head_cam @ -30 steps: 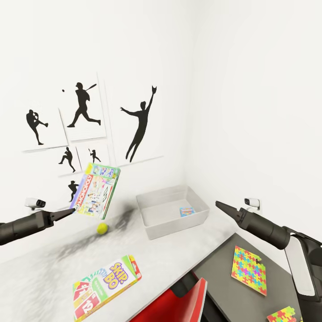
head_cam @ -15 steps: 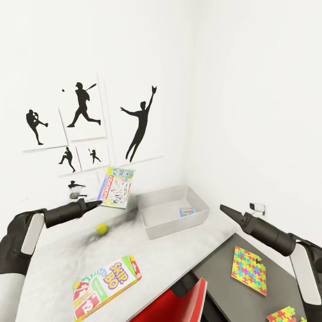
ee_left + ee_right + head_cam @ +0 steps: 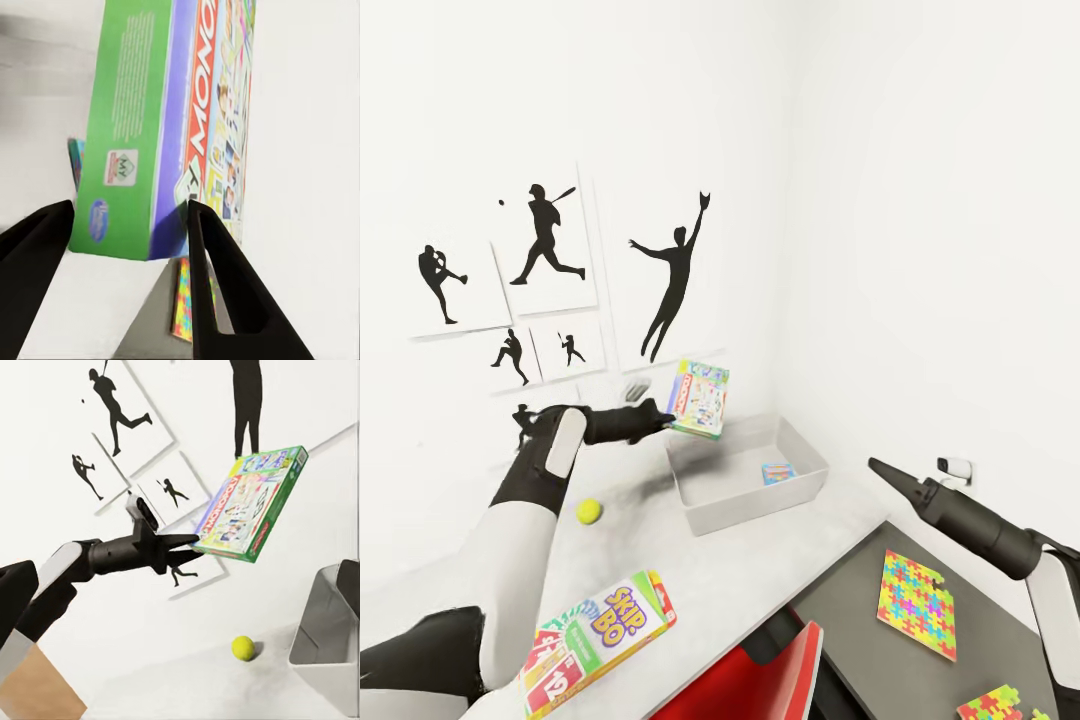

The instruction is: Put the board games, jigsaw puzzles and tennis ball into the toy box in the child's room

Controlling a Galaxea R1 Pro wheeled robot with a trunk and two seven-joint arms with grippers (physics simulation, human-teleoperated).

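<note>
Left gripper (image 3: 665, 421), clenched on the green-edged board game (image 3: 699, 399), holds it above the toy box (image 3: 705, 511), apparently for dropping in.

We see green-edged board game (image 3: 700, 399) with busy print, yellow-green tennis ball (image 3: 589, 511), pale grey toy box (image 3: 712, 505), multicoloured jigsaw puzzle (image 3: 917, 604).

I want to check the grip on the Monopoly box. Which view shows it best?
Left wrist view: the Monopoly box sits between the left tool's fingers. Right wrist view shows the whole box held from the side; head view shows it small above the toy box.
</note>
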